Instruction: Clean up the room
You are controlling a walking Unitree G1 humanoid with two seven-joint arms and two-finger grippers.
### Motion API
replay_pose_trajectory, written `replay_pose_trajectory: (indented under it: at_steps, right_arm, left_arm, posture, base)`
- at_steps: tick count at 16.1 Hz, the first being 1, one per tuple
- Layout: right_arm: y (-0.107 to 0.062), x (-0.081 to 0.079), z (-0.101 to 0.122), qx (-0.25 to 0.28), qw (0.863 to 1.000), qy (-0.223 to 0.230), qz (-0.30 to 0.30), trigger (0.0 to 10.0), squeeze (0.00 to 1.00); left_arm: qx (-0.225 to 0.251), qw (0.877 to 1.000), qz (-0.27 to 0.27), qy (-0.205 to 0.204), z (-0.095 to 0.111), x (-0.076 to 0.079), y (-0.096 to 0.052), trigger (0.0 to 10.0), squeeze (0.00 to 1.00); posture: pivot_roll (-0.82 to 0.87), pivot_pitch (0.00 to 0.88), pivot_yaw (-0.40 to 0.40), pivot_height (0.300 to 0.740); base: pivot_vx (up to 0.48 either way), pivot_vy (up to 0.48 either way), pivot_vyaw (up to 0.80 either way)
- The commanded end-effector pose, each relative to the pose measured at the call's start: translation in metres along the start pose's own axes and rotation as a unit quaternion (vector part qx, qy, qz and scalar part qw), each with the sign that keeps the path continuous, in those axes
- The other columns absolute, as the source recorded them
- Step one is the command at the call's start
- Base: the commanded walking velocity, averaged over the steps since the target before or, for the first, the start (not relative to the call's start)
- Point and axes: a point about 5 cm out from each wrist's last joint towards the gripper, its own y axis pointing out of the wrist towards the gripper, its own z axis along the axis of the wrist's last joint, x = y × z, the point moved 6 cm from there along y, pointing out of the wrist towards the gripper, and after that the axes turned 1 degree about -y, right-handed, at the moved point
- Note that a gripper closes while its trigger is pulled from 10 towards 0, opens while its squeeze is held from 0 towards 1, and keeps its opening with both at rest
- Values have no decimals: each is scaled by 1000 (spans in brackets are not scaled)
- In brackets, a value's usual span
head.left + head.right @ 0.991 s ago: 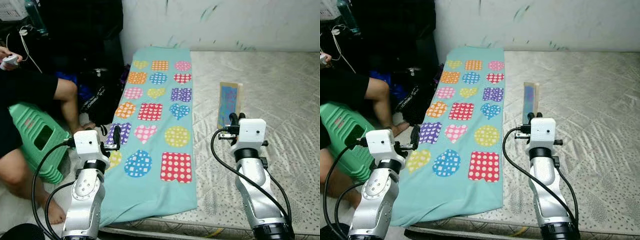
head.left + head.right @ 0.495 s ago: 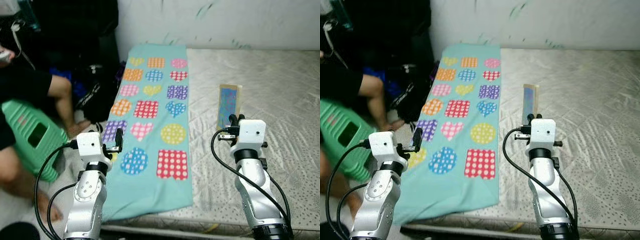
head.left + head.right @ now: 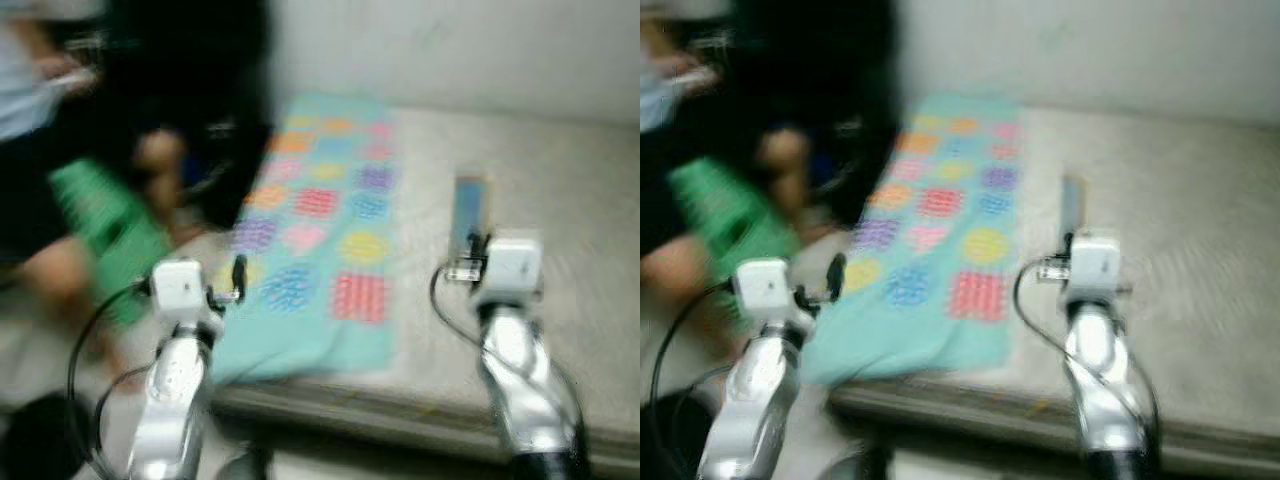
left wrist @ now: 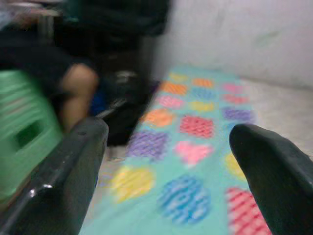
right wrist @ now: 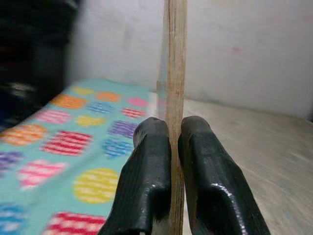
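Observation:
My right gripper is shut on a thin flat board with a wooden edge and a blue face, held upright above the mattress; the same board stands up from the right gripper in the blurred left eye view. My left gripper is open with nothing between its fingers, hovering over the near left edge of a teal mat printed with coloured dotted shapes. That mat lies along the left side of the mattress.
A person sits at the left on a green plastic stool. Dark bags lean against the wall behind the mat. The mattress's front edge runs below the arms. Both eye views are heavily blurred.
The whole picture has shifted and blurred, so the camera has moved: the bed's front edge now shows higher up. Both arms have moved with the camera, and the right gripper still holds the board.

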Motion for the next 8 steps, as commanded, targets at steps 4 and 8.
replay_pose_trajectory:
  at_steps: [4,8]
  right_arm:
    - [2,-1,11,22,1000,-3,5,10000,0]
    - [1,-3,10,24,1000,-8,11,10000,0]
  left_arm:
    - [25,998,-52,-9,14,10,0,10000,0]
    - [24,999,-39,-15,12,7,-2,10000,0]
  posture:
    - [-111,0,31,740]
    - [-112,0,26,740]
  base:
    - [136,0,0]
    - [66,0,0]
